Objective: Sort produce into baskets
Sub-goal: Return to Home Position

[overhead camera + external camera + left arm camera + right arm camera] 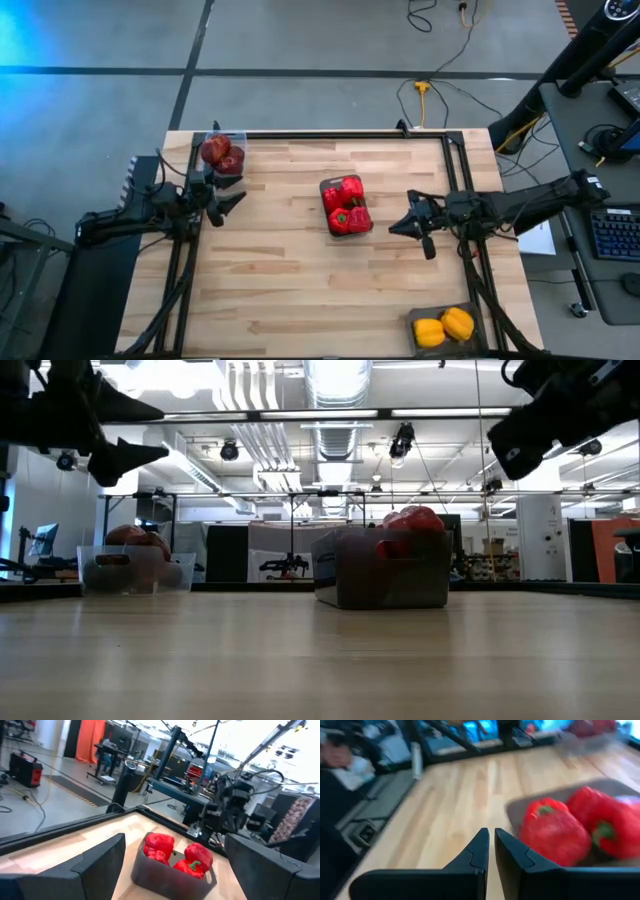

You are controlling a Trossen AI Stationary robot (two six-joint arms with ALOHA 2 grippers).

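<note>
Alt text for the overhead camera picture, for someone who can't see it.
Three bins sit on a wooden table: apples in a clear bin upper left, red peppers in a grey bin at centre, yellow peppers in a dark bin lower right. The left gripper and right gripper, both empty, flank the grey bin.
</note>
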